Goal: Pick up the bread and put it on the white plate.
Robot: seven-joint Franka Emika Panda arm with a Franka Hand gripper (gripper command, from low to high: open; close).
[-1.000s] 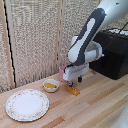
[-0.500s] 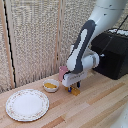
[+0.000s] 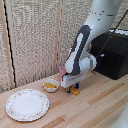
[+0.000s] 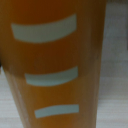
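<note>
Hand [image 3: 74, 90] low over bread [image 3: 75, 92], centre frame — white plate [image 3: 27, 104] lower left, well apart; grip open.

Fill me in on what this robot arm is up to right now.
A white robot arm has its hand lowered onto the wooden table, right at the bread, a small golden-orange piece beside a small white bowl. The wrist view is filled by an orange surface up close, so the bread is right at the fingers, though they have not closed on it. The white plate sits empty toward the exterior view's left.
</note>
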